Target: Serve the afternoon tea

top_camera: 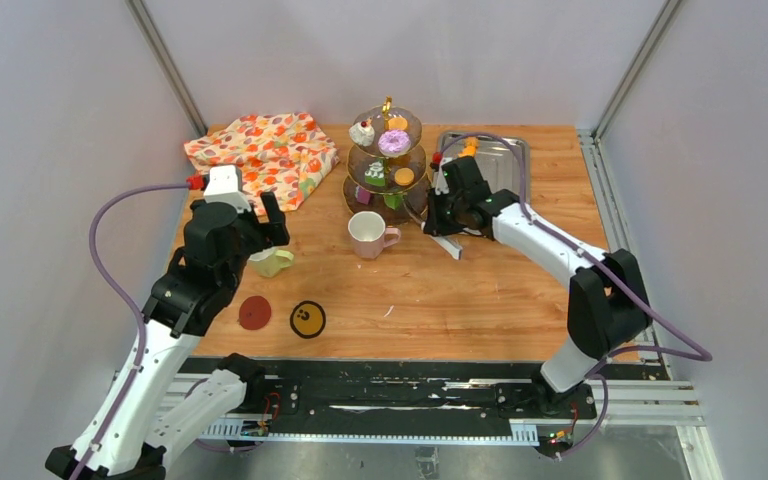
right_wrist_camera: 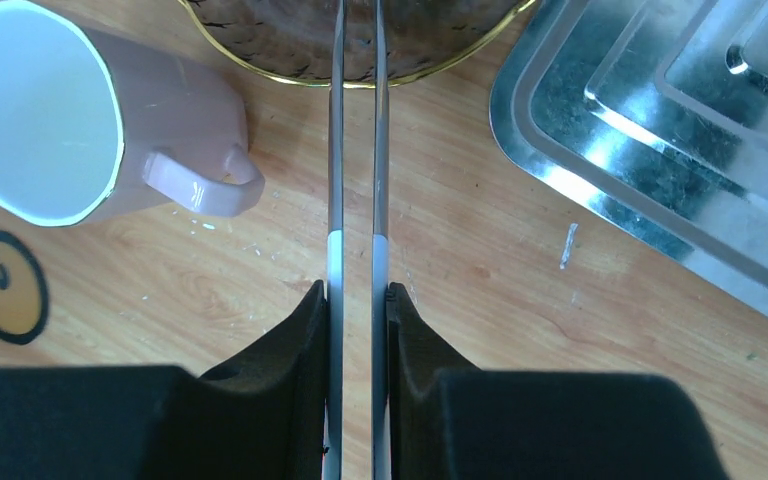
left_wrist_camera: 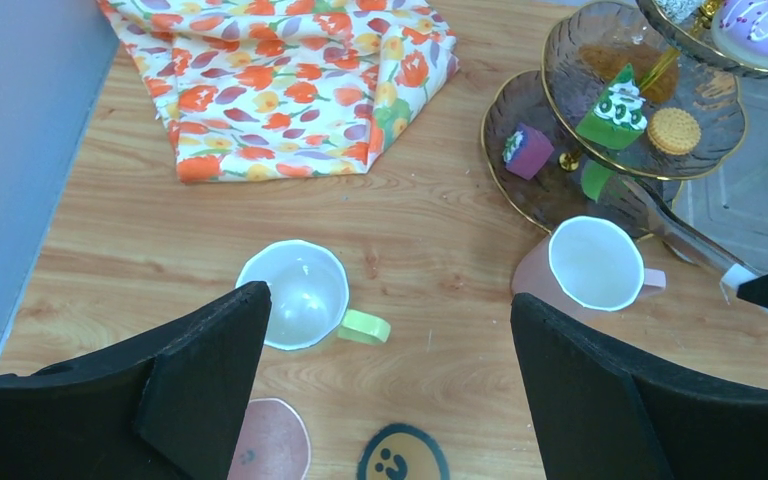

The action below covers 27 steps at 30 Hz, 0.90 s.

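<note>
Wooden table, white walls around. Left gripper hangs with fingers spread wide over the empty yellow-green mug. Right gripper is clenched on the tongs, which reach over the bottom tier of the stand, with the empty pink mug just to their left. On the stand are a green cake, biscuit, doughnut and cupcake. The tong tips are cut off from view.

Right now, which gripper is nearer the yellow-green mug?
Left. The left gripper hangs open high over the yellow-green mug. The right gripper is well away, beside the stand, shut on the tongs.
</note>
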Each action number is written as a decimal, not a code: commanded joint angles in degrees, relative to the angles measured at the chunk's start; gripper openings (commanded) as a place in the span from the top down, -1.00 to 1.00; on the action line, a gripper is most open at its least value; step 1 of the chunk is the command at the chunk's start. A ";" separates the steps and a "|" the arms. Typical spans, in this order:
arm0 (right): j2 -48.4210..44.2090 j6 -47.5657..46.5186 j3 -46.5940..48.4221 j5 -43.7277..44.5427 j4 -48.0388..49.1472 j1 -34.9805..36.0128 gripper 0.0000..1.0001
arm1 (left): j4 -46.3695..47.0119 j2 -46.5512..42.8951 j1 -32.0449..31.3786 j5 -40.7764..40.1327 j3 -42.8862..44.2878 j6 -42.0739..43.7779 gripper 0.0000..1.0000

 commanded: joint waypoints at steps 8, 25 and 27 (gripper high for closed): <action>2.00 -5.29 1.15 8.55 1.58 6.20 0.70 | -1.51 -1.41 -0.19 -0.94 -0.49 0.34 -0.89; -8.61 -8.37 -2.90 13.69 0.89 4.56 0.30 | 0.00 -0.35 -0.13 0.04 -0.87 0.13 -0.89; -10.62 -8.75 -3.79 13.78 0.96 3.02 0.27 | 0.48 0.03 -0.13 0.29 -0.78 -0.14 -0.89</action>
